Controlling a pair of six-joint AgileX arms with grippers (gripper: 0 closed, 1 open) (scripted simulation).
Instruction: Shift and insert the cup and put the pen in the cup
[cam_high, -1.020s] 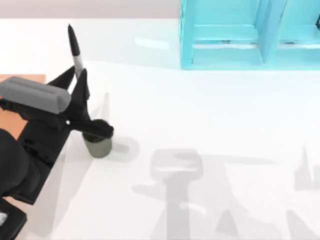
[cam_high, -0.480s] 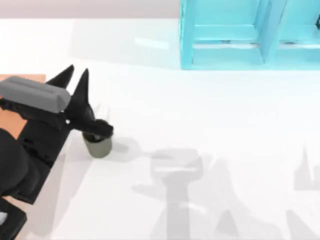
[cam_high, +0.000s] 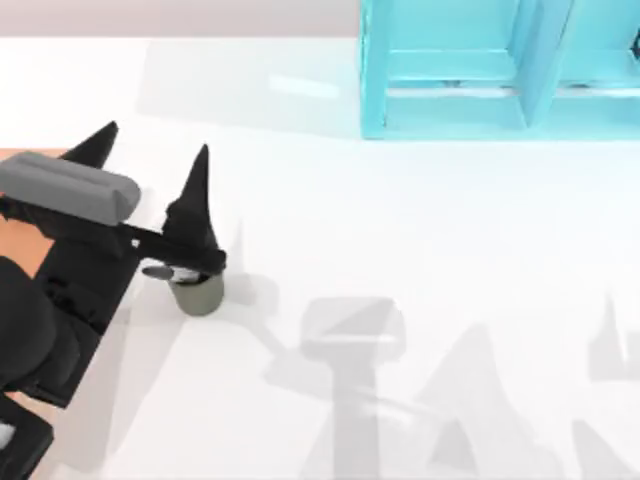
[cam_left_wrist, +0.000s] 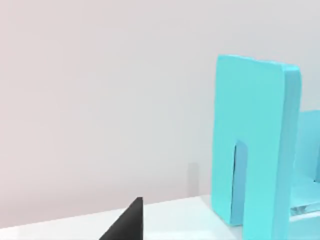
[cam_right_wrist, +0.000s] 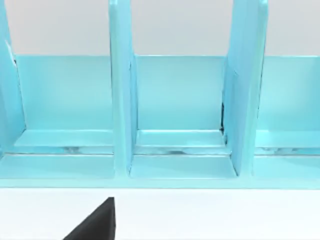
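Observation:
The dark olive-grey cup (cam_high: 199, 294) stands upright on the white table at the left. My left gripper (cam_high: 155, 140) hangs over it with its black fingers (cam_high: 198, 180) spread wide and nothing between them. A pale grey bit at the cup's mouth (cam_high: 183, 277) may be the pen; the rest of it is hidden under the gripper. In the left wrist view one black fingertip (cam_left_wrist: 128, 223) points toward the cyan shelf (cam_left_wrist: 255, 145). The right wrist view has one black fingertip (cam_right_wrist: 97, 223) of my right gripper facing the shelf's compartments (cam_right_wrist: 177, 125).
The cyan shelf (cam_high: 450, 75) with open compartments stands at the back right of the table. An orange-brown board (cam_high: 18, 240) lies under my left arm at the left edge. Arm shadows fall across the white table's front middle.
A second ago the pen stood upright between the left gripper's shut fingers above the cup. It has since dropped out of sight, and the fingers have spread wide apart.

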